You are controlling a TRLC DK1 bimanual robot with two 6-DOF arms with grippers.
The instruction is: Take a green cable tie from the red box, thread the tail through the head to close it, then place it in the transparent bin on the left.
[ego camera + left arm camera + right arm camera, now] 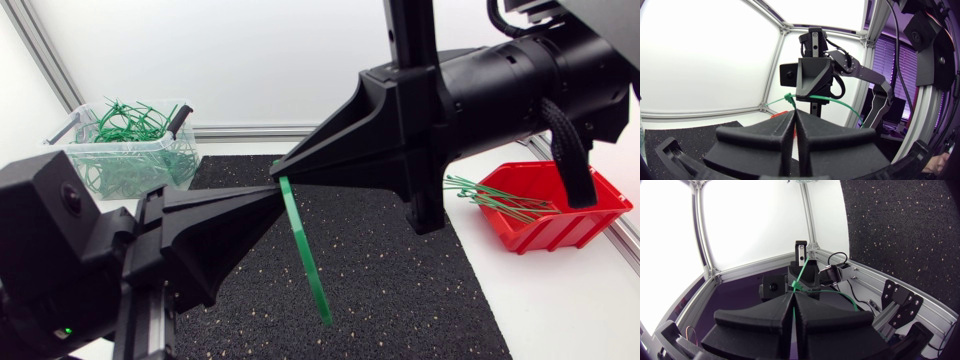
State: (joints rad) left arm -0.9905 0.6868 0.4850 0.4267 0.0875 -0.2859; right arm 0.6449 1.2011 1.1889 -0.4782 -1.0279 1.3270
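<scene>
Both claws meet over the mat, one green tie pinched between them!

The left gripper [272,191] and right gripper [278,165] come tip to tip above the black mat [400,290], each claw squeezed narrow and apparently nipping the cable tie [305,250] at its head end. The long tail loops back up to the head, the loop hanging down toward the near side. It is a flat, bright green strip, thin and glossy, with a small square head showing just past the fingertips in both wrist views. It looks featherlight, springy and slick, so it would likely twist or slide out of a loose pinch. The best hold is flat-on, close to the head, and again near the tail tip to steer it. More ties lie in the red box [585,215] at right, and finished ones fill the transparent bin [120,147] at far left.
</scene>
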